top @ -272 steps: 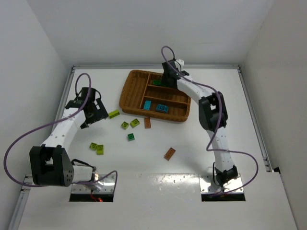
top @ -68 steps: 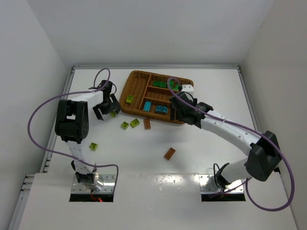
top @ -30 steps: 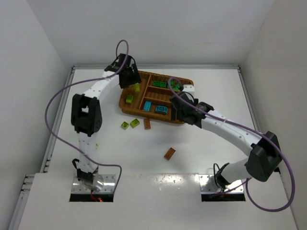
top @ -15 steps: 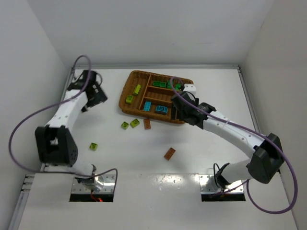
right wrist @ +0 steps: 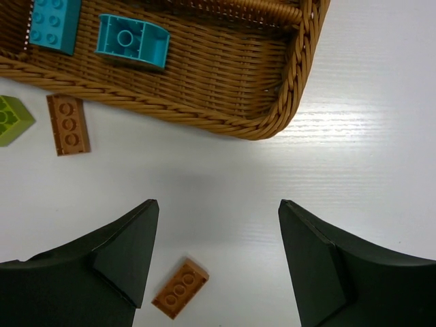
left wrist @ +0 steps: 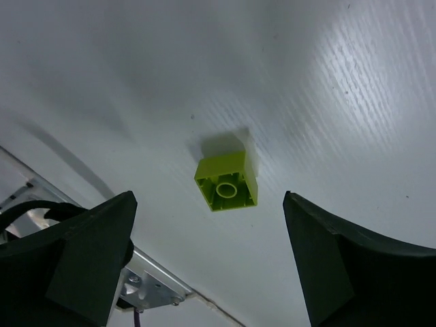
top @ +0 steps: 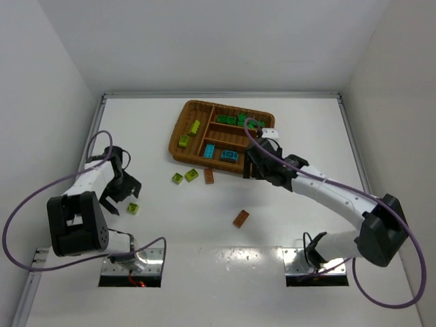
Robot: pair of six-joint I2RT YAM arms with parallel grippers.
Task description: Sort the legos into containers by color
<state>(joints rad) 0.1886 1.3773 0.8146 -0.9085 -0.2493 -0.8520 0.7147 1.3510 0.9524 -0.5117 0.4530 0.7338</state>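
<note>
Near the left edge, spreads left gripper [top: 118,195] fingers over 1 glossy lime-yellow square plastic brick [left wrist: 226,180]; spreads right gripper [right wrist: 218,206] fingers beside the rounded corner of the brown woven wicker tray [right wrist: 273,125].

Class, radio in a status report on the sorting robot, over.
Left gripper open above lime brick. Right gripper open, empty, beside tray. Orange bricks loose on table. Nothing blocking.

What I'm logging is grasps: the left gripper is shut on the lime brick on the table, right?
Not quite. The left gripper is open, not shut, over the lime brick on the table; the left wrist view shows it.
</note>
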